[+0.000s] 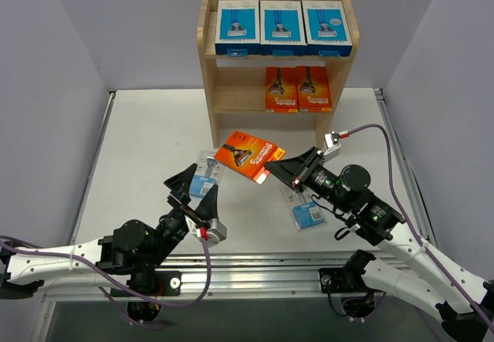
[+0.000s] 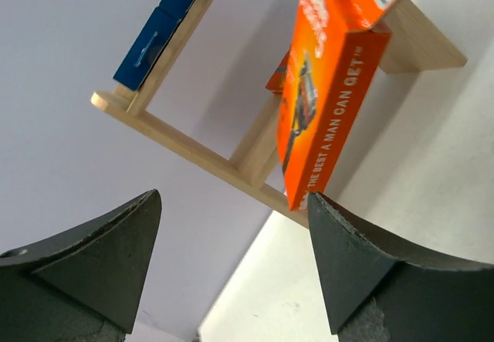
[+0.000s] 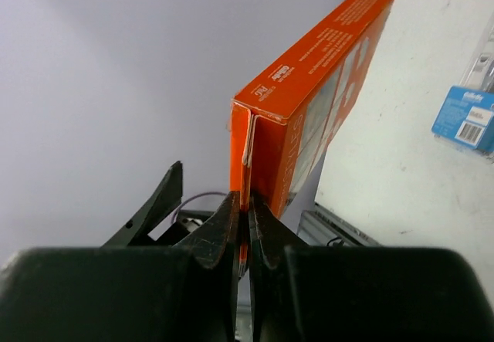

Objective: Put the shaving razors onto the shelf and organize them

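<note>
The wooden shelf (image 1: pixel 211 87) stands at the back with three blue-and-white razor boxes (image 1: pixel 282 27) on the top tier and two orange boxes (image 1: pixel 298 89) on the middle tier. My right gripper (image 1: pixel 272 171) is shut on the flap of an orange razor box (image 1: pixel 247 155), held above the table; in the right wrist view the box (image 3: pixel 309 103) sticks out beyond the shut gripper (image 3: pixel 247 211). My left gripper (image 1: pixel 197 187) is open and empty, just left of and below the held box, which shows in its view (image 2: pixel 328 95). Two blister packs (image 1: pixel 204 174) (image 1: pixel 310 212) lie on the table.
The white table (image 1: pixel 147 149) has raised rails at its left and right edges. Grey walls close in on the left, back and right. A purple cable (image 1: pixel 386 137) loops above the right arm. The shelf's bottom tier shows nothing on it.
</note>
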Action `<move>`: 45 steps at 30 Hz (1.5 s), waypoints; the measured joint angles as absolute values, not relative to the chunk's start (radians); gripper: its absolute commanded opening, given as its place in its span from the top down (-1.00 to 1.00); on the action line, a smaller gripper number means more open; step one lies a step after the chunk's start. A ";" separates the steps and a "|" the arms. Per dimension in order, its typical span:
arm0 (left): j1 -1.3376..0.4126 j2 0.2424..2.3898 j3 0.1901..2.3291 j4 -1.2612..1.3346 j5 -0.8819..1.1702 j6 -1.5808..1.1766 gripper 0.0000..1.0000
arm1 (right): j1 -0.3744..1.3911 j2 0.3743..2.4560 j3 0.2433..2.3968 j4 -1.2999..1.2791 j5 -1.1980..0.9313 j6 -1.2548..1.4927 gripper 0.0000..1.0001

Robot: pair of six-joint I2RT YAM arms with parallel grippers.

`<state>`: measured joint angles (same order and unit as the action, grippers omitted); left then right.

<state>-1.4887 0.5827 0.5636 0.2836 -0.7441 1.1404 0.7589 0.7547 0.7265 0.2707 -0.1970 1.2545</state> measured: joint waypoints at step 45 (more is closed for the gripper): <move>-1.405 0.535 0.678 0.033 -1.043 0.635 -0.86 | 0.751 1.262 0.956 0.640 0.239 1.075 1.00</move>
<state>-1.4052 0.5354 0.6785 0.0330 -1.0431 0.6346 0.7513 1.2621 0.9558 0.6403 0.2390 1.0752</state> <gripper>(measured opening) 0.927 0.011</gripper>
